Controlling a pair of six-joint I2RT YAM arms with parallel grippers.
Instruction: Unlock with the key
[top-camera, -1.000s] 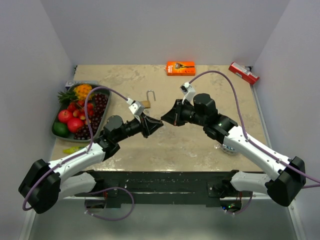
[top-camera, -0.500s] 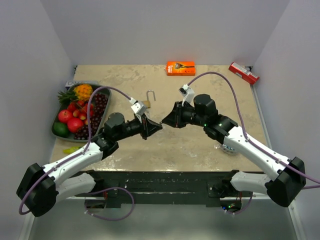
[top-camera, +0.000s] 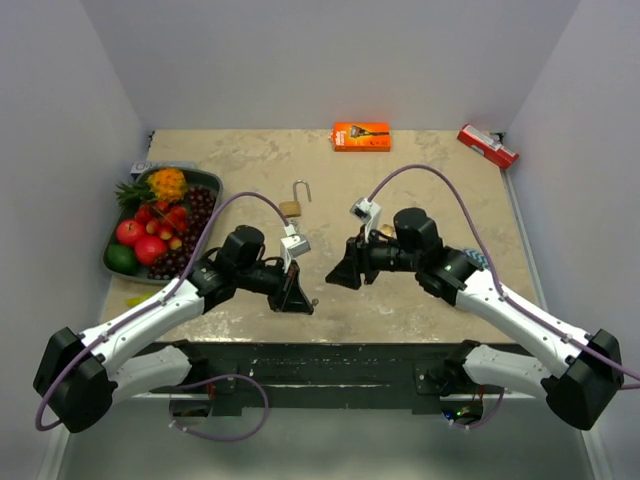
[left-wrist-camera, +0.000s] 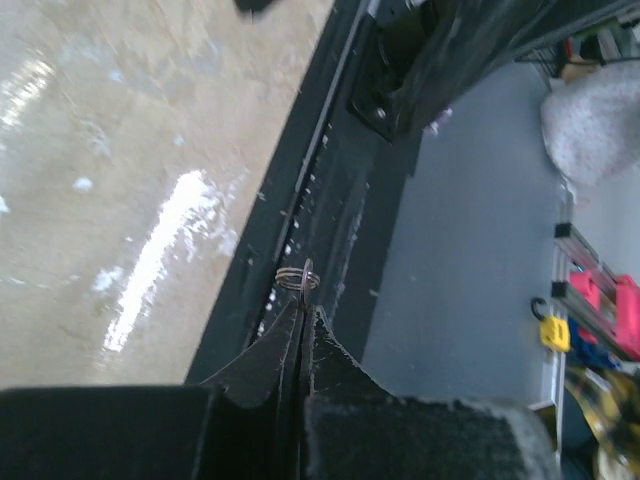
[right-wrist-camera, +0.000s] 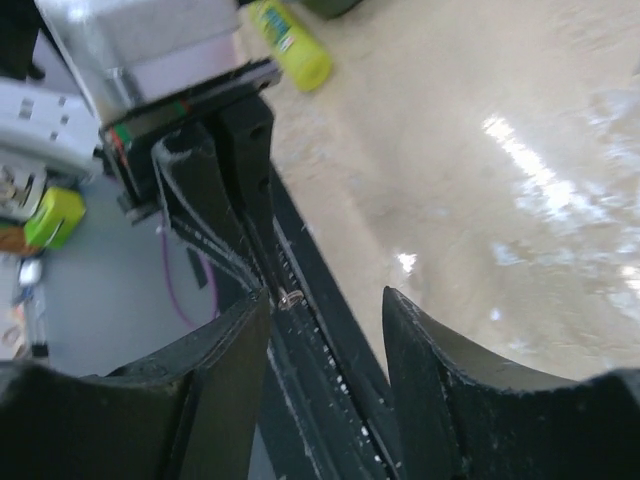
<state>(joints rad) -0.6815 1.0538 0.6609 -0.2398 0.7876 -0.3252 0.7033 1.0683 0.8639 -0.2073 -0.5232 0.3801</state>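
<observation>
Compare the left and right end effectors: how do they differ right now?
The left end effector is shut tight; the right end effector stands open. The left one pinches a small key ring at its tips; the right one holds nothing. The left one sits at the near edge of the table; the right one lies slightly farther in, facing it. Both are well clear of the padlock.

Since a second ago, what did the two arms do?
The right tool opened, let the key ring go and backed off. The left tool shut on it and pulled back toward the near edge of the table. The padlock stayed put.
</observation>
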